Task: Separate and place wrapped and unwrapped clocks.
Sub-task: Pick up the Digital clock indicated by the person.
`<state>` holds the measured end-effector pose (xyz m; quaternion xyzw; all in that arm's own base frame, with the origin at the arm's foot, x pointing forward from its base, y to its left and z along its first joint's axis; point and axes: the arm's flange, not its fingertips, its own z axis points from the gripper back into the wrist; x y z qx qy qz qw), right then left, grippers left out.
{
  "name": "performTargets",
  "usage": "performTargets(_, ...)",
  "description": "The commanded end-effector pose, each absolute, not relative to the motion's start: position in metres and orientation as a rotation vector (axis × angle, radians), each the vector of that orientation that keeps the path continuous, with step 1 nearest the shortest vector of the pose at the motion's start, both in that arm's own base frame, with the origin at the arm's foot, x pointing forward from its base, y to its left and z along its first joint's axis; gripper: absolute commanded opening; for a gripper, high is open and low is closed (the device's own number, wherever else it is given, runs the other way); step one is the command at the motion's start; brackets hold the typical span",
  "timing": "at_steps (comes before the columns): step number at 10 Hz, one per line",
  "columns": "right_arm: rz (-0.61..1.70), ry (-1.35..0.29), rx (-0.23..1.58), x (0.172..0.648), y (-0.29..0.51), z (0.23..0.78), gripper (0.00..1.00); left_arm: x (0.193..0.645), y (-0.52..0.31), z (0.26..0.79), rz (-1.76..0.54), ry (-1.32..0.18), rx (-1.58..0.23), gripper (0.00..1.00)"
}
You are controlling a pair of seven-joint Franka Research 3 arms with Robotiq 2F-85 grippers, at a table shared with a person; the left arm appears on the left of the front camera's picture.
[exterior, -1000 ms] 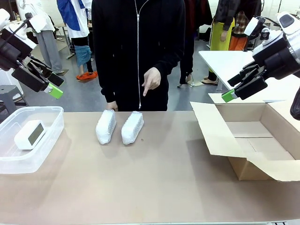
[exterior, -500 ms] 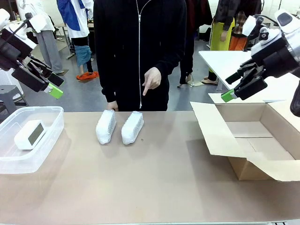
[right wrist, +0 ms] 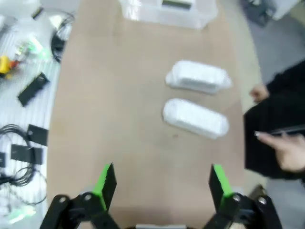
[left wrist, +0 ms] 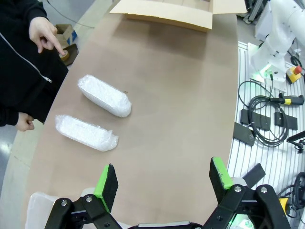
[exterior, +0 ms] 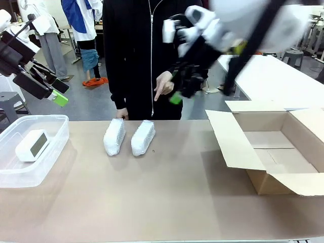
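With both sets of jaws wide, the left gripper (left wrist: pixel 163 171) hangs over the clear plastic tub (exterior: pixel 55 119) holding the bare digital clock (exterior: pixel 32 145), and the right gripper (right wrist: pixel 162 174) is swinging fast toward the two bubble-wrapped clocks (exterior: pixel 114 136) (exterior: pixel 143 137) beside that tub, still short of them on the box side.

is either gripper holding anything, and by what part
Nothing is held. Left gripper and right gripper are open and empty; the wrapped bundles lie on the table, the bare clock in the tub.
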<state>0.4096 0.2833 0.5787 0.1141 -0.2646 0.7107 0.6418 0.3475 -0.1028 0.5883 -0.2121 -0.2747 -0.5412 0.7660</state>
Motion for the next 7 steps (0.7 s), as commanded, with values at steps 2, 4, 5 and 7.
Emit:
performTargets(2, 1.889, -0.554, 0.201, 0.446, 0.354, 0.546, 1.0, 0.349, -0.103, 0.592, -1.166, -0.594, -0.472, 1.0)
performTargets(4, 2.092, -0.567, 0.025, 0.469, 0.366, 0.507, 1.0, 0.349, -0.103, 0.592, -1.166, -0.594, -0.472, 1.0)
performTargets(5, 2.281, -0.642, 0.055, 0.471, 0.361, 0.502, 1.0, 0.349, -0.103, 0.592, -1.166, -0.594, -0.472, 1.0)
performTargets(7, 2.133, -0.526, 0.098, 0.463, 0.374, 0.5, 1.0, 0.349, -0.103, 0.592, -1.166, -0.594, -0.472, 1.0)
